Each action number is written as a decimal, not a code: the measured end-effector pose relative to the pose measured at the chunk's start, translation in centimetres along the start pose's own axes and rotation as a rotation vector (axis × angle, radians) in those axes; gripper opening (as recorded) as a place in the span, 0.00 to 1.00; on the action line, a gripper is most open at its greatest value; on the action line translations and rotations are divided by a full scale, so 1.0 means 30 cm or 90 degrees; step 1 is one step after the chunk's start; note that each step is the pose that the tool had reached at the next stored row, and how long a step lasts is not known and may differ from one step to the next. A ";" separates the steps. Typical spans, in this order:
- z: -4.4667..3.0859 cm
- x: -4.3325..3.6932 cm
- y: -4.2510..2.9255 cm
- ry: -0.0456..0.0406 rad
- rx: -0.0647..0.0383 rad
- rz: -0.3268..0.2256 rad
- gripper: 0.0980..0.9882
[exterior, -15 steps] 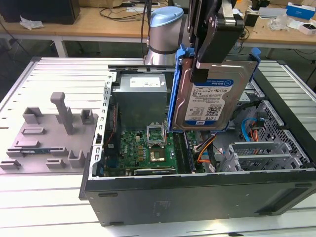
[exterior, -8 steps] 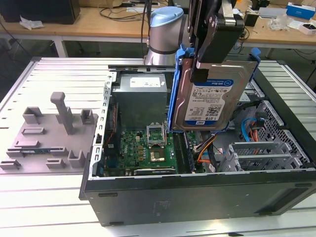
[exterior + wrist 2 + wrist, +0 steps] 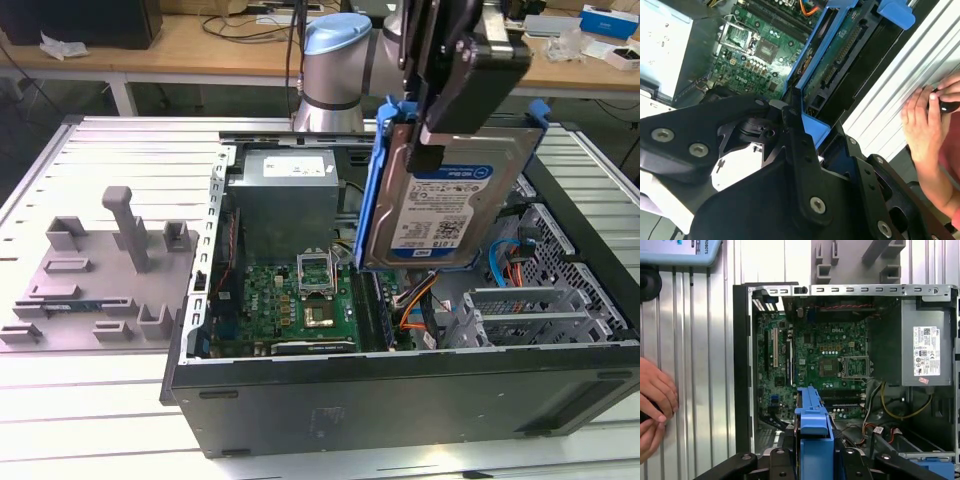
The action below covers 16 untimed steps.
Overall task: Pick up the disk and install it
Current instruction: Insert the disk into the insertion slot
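Nearest in the exterior view, the dark side wall of the open computer case [image 3: 400, 400] stands on the slatted metal table [image 3: 90, 420] and hides the case floor just behind it. Past that wall lie the green motherboard [image 3: 300, 300] and, toward the exterior view's right, a metal drive cage [image 3: 545, 305] with orange and blue cables [image 3: 512, 262] half covered beside it. Over these hangs the disk [image 3: 440, 210], held upright with its label facing the camera and its blue carrier framing it. It blocks whatever lies behind it. The gripper [image 3: 430, 155] pinches its upper part: one black finger presses on the label face, and the other is hidden behind the drive. The arm is cut off by the picture's upper edge. Farther back sits the grey power supply [image 3: 285, 195], and off to the exterior view's left a grey fixture plate [image 3: 100, 290]. In the first wrist view a person's hand [image 3: 655, 400], cut off at the edge, rests on the table beside the case around something dark and hard to make out.
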<state>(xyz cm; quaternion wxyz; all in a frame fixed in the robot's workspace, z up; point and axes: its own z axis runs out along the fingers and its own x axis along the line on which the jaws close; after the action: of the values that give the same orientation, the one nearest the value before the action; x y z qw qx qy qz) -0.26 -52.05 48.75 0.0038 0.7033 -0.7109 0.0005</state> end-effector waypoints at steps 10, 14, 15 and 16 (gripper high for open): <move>0.000 0.024 -0.120 0.0000 0.000 -0.011 0.30; 0.000 0.046 -0.177 0.0000 0.000 -0.011 0.30; 0.000 0.051 -0.203 0.0000 0.000 -0.011 0.30; 0.000 0.054 -0.233 0.0000 0.000 -0.011 0.30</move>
<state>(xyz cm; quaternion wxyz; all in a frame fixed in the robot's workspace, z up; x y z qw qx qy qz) 6.71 -53.73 48.74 0.0038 0.7092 -0.7050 0.0005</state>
